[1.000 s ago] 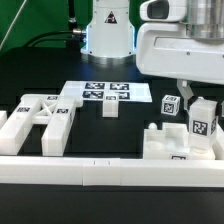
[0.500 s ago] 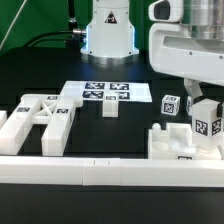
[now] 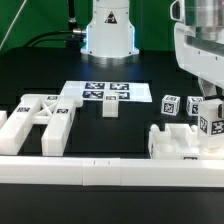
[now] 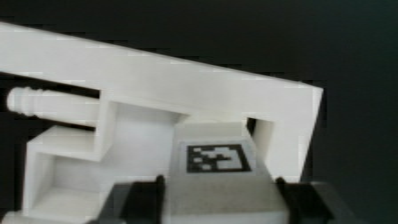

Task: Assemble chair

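1. Black tabletop [image 3: 150, 70] with a green backdrop, robot base [image 3: 108, 30] at the back, marker board [image 3: 105, 92] lying flat mid-table.
2. Long white rail [image 3: 90, 172] runs along the near edge. X-braced side frame [image 3: 40, 115] sits at the exterior view's left and the seat block [image 3: 180, 142] at its right. Between them it's open black space, apart from one small cube [image 3: 110, 108].
3. Gripper [image 3: 207, 100] is over the seat block, jaws pinched on a tagged chair part [image 3: 208, 125].
4. Only the wrist view shows the fingers [image 4: 151, 200] flanking the tag, plus a peg [image 4: 39, 100] sticking out of the seat block.

We note a white side frame [image 3: 40, 118] and a white chair piece [image 3: 208, 120], both bearing black-and-white square tags [image 4: 215, 158], on a black table [image 3: 40, 70].
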`<state>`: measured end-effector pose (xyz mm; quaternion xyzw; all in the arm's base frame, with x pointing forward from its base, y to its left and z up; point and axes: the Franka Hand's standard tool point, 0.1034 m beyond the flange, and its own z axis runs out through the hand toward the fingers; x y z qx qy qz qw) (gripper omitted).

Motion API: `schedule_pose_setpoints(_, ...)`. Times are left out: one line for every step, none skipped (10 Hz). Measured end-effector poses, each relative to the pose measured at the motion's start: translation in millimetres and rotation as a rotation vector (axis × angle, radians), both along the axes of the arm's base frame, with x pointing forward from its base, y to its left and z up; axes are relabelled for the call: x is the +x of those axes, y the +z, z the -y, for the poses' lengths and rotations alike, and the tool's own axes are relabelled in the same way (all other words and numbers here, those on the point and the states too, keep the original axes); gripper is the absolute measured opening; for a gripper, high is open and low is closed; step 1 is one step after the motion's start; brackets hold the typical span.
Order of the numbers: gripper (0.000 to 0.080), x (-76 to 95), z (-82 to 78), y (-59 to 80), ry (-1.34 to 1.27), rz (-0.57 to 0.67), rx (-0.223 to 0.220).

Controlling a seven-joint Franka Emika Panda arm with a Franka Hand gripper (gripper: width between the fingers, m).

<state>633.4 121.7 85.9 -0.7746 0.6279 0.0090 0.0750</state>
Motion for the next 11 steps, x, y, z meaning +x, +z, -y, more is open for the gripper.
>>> schedule_pose_setpoints(0.0291,-0.3,0.0,-0.3,0.048,0.004,-0.004)
schedule_pose_setpoints(0.0513,-0.3,0.7,-0.2,0.086,0.008,-0.007)
schedule_pose_setpoints(0.0513,-0.4,0.5,-0.4,0.147,0.015,-0.012)
schedule_pose_setpoints(0.0621,-0.5,0.5,-0.7,0.244,0.027,-0.02)
schedule_pose_setpoints(0.0621,-0.7,0.4,-0.9,0.309,0.035,-0.025)
schedule_pose_setpoints(0.0643,-0.7,0.5,-1.1,0.386,0.045,-0.031)
schedule_pose_setpoints(0.0643,-0.7,0.7,-1.2,0.48,0.057,-0.038)
schedule_pose_setpoints(0.0648,-1.2,2.8,-1.9,0.633,0.07,-0.056)
schedule_pose_setpoints(0.0648,-1.1,3.6,-2.8,0.754,0.084,-0.066)
schedule_pose_setpoints(0.0648,-1.1,3.0,-2.8,0.854,0.09,-0.07)
schedule_pose_setpoints(0.0648,-1.0,3.5,-3.5,0.958,0.101,-0.076)
